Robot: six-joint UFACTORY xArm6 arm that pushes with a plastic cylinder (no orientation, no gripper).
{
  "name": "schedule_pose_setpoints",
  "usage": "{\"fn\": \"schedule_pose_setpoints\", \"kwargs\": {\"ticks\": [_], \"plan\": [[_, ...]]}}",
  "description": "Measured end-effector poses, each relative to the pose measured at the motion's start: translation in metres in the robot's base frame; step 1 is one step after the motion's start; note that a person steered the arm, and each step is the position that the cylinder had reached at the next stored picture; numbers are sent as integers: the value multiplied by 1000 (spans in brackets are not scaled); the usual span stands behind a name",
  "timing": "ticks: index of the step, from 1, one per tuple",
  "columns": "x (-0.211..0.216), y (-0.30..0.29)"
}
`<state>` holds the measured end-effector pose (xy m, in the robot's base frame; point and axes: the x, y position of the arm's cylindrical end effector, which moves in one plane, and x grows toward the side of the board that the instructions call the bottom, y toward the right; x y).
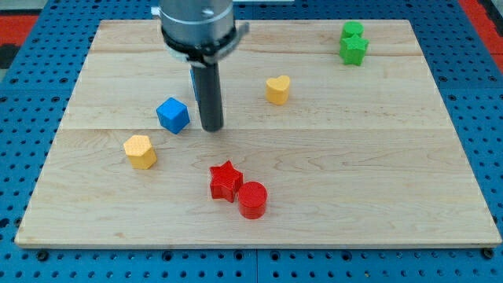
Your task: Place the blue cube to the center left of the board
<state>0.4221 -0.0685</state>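
The blue cube [173, 115] sits on the wooden board [330, 157], left of the middle. My tip [212, 128] stands on the board just to the right of the blue cube, a small gap apart from it. A sliver of another blue block [192, 85] shows behind the rod, mostly hidden.
A yellow hexagonal block [141, 152] lies below-left of the blue cube. A yellow heart [277, 90] lies right of the rod. A red star [225, 180] and a red cylinder [252, 200] touch near the bottom middle. Two green blocks [353, 43] sit at the top right.
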Motion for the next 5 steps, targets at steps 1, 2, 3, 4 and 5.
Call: {"fn": "schedule_pose_setpoints", "kwargs": {"ticks": [1,2,3,4,5], "plan": [[1,-67],[25,-63],[-5,-133],[-7,-145],[14,-65]]}}
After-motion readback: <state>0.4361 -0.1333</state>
